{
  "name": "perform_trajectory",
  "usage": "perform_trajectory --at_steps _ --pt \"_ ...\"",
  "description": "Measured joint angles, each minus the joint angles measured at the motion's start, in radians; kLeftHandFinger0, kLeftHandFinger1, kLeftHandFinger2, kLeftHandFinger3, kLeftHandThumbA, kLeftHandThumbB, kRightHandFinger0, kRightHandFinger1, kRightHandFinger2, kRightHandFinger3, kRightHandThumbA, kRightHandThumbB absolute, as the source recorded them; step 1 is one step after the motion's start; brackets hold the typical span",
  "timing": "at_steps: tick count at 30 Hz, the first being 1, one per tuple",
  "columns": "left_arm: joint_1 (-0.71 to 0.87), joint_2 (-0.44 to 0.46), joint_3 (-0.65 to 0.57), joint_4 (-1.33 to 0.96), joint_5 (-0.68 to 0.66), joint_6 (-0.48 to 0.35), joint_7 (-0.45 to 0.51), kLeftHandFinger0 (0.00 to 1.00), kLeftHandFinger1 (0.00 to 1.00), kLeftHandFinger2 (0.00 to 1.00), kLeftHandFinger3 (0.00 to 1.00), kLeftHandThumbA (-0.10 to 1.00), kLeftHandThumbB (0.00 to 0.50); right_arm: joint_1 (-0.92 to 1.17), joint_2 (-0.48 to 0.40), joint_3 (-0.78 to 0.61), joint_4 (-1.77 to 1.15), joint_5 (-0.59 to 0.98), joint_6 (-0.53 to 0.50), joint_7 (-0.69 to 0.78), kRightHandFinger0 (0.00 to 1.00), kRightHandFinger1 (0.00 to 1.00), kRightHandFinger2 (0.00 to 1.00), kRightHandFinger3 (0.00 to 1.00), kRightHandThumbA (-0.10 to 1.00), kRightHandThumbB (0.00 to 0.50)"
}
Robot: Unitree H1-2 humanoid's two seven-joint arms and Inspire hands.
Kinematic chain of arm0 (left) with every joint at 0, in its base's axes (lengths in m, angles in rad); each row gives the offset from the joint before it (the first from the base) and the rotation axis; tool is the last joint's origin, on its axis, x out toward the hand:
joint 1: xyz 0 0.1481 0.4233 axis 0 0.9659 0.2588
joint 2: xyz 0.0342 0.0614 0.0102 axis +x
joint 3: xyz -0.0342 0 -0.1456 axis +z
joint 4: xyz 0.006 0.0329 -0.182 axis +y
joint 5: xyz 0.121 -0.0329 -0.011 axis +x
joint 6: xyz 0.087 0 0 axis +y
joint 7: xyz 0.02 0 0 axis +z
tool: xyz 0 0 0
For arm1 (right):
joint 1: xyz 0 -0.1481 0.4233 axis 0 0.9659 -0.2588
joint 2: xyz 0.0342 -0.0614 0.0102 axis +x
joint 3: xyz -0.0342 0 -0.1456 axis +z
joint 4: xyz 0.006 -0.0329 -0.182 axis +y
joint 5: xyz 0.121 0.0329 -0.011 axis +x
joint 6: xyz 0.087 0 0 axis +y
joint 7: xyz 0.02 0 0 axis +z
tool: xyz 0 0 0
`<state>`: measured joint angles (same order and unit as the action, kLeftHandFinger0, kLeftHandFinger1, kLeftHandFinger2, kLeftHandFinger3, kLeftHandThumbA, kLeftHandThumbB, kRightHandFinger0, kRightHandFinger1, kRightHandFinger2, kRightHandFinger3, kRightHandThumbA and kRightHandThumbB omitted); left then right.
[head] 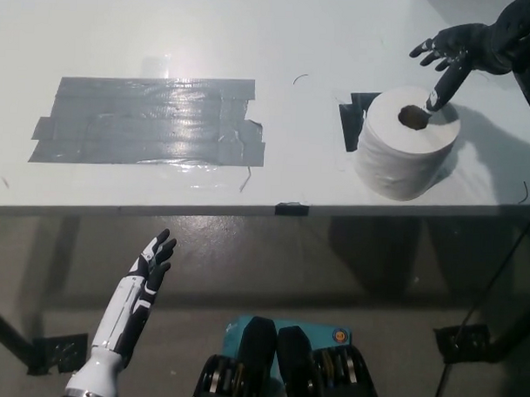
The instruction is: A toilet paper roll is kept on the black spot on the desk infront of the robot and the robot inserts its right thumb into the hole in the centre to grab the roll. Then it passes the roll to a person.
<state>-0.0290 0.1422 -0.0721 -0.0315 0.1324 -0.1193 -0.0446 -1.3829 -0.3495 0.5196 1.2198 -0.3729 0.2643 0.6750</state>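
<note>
**Colours on and around the desk**

The desk [166,29] is pale white. A grey, shiny tape patch [150,120] lies on it. The paper roll [406,142] is white with a brown hole. The right hand [457,50] is black; the left hand [140,294] white with black.

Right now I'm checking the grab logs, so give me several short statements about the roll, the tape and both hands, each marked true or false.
1. The white toilet paper roll stands on end on the pale desk, its brown core hole facing up. True.
2. The black right hand is closed around the roll. False: it is open above the roll, thumb tip at the hole's edge.
3. The grey tape patch lies to the roll's left in the picture. True.
4. The white left hand rests on the tape patch. False: it hangs open below the desk edge.
5. The roll lies on its side. False: it is upright.
</note>
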Motion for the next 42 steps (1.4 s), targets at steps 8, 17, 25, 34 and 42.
perform_trajectory --at_steps 8,17,25,34,42 --pt "0.0 0.0 0.0 0.0 0.0 0.0 0.0 1.0 1.0 1.0 1.0 1.0 0.202 0.002 0.008 0.004 0.022 -0.016 -0.043 -0.003 1.0 1.0 1.0 1.0 1.0 0.349" --pt "-0.001 0.0 0.0 0.0 0.0 0.0 0.0 1.0 1.0 1.0 1.0 1.0 0.195 0.005 0.02 -0.006 0.051 -0.021 -0.079 -0.018 1.0 1.0 1.0 1.0 0.97 0.347" --pt "-0.004 0.0 0.0 -0.002 0.0 0.001 0.0 1.0 1.0 1.0 1.0 1.0 0.19 0.009 0.038 -0.013 0.076 -0.024 -0.083 -0.029 1.0 1.0 1.0 1.0 0.99 0.331" --pt "-0.005 0.0 0.001 -0.004 0.0 0.001 0.0 1.0 1.0 1.0 1.0 1.0 0.205 0.01 0.065 0.025 0.112 -0.059 -0.089 -0.064 1.0 1.0 1.0 1.0 0.95 0.325" --pt "-0.006 0.0 0.001 -0.004 -0.001 0.001 -0.001 1.0 1.0 1.0 1.0 1.0 0.214 0.01 0.092 0.068 0.132 -0.103 -0.105 -0.109 1.0 1.0 1.0 1.0 0.91 0.322"
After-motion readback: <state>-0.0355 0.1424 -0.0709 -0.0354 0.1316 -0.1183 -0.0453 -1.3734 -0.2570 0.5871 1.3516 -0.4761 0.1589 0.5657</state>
